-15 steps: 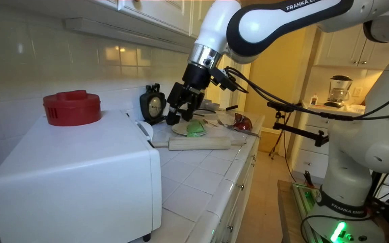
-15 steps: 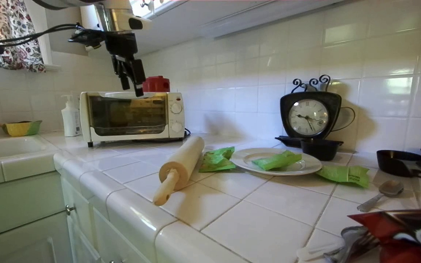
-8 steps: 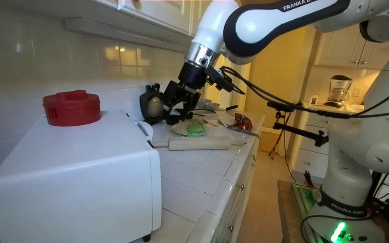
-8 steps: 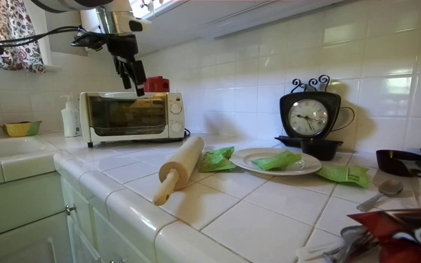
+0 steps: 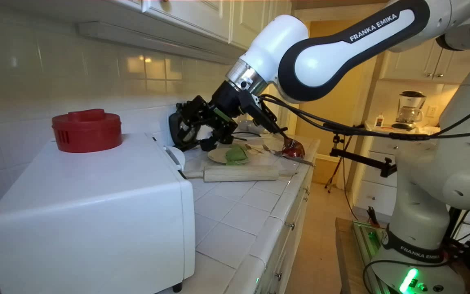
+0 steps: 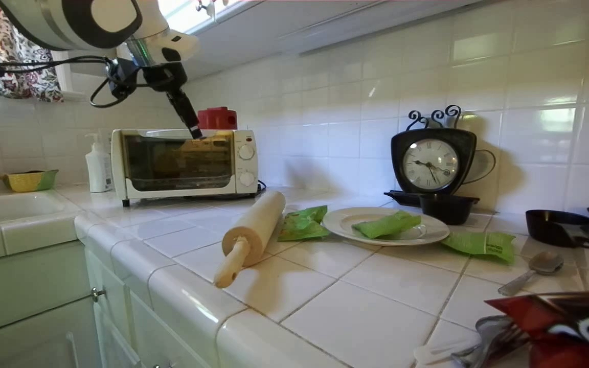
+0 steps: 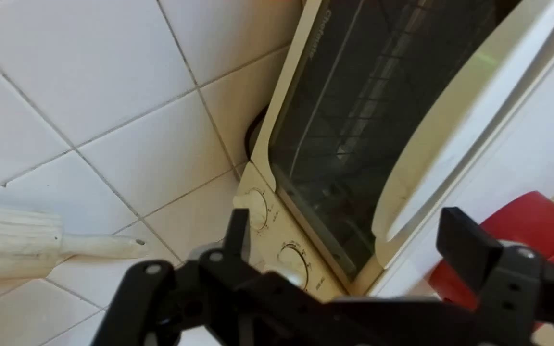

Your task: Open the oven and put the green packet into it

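Tipped the pincer [image 7: 346, 218] flatter and rolled it since half a second ago, drawing the white forearm [image 5: 337, 58] lower and lining both fingers [image 6: 186, 113] up in an exterior view. Holding it in front of the toaster oven [image 5: 96, 228], near the top, with fingers spread wide apart; cannot tell how close to the door handle [image 7: 445, 129]. See the toaster oven's glass door [image 6: 179, 161] closed, with two knobs [image 6: 246, 152] beside it and a red lidded container [image 5: 87, 132] resting on top. Find a green packet [image 6: 387, 225] on a white plate [image 6: 338, 223], along the tiled worktop [image 6: 371, 301], well out from the toaster oven's front. Find another green packet [image 6: 302, 225] on the toaster oven's side of that plate, near a wooden rolling pin [image 6: 256, 227], and a third green packet [image 6: 483, 246] by the plate's rim, farther from the toaster oven. Can also make out, well away from the toaster oven, a black pot-shaped clock [image 6: 431, 164], small black pots [image 6: 560, 228], a spoon [image 6: 546, 262] and a red bag [image 6: 555, 322] with white lettering.
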`<state>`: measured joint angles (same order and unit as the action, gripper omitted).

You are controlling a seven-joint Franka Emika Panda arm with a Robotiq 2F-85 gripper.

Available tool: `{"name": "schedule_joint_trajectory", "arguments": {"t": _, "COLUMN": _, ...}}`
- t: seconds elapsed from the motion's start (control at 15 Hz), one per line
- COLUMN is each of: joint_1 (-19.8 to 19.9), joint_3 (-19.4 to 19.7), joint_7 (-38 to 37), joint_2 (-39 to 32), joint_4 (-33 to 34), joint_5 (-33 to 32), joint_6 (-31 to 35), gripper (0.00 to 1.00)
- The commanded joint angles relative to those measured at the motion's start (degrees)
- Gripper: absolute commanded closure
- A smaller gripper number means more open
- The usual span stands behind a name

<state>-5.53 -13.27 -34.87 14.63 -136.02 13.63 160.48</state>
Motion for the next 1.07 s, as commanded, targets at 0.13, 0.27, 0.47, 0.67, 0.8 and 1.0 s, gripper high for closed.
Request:
{"name": "schedule_joint_trajectory", "arguments": {"t": 0.13, "joint_1": -4.28, "joint_3": 0.35, "joint_7": 1.23, "joint_2": -2.4, "joint_4": -1.19, "joint_5": 6.01, "joint_6": 7.47, "gripper": 0.0}}
{"name": "schedule_joint_trajectory", "arguments": {"t": 0.27, "joint_1": -7.43, "joint_3": 2.83, "joint_7": 5.37, "joint_2": -4.72, "joint_4": -0.2, "joint_5": 11.52, "joint_6": 9.02, "gripper": 0.0}}
{"name": "schedule_joint_trajectory", "arguments": {"t": 0.47, "joint_1": -11.57, "joint_3": 6.34, "joint_7": 12.94, "joint_2": -6.75, "joint_4": 0.95, "joint_5": 22.21, "joint_6": 9.57, "gripper": 0.0}}
{"name": "schedule_joint_trajectory", "arguments": {"t": 0.67, "joint_1": -13.4, "joint_3": 8.35, "joint_7": 19.01, "joint_2": -7.28, "joint_4": 1.83, "joint_5": 30.7, "joint_6": 8.41, "gripper": 0.0}}
{"name": "schedule_joint_trajectory", "arguments": {"t": 0.8, "joint_1": -13.85, "joint_3": 9.05, "joint_7": 21.38, "joint_2": -6.62, "joint_4": 1.29, "joint_5": 34.52, "joint_6": 8.28, "gripper": 0.0}}
{"name": "schedule_joint_trajectory", "arguments": {"t": 1.0, "joint_1": -14.16, "joint_3": 9.2, "joint_7": 22.0, "joint_2": -4.32, "joint_4": -1.5, "joint_5": 39.51, "joint_6": 8.1, "gripper": 0.0}}
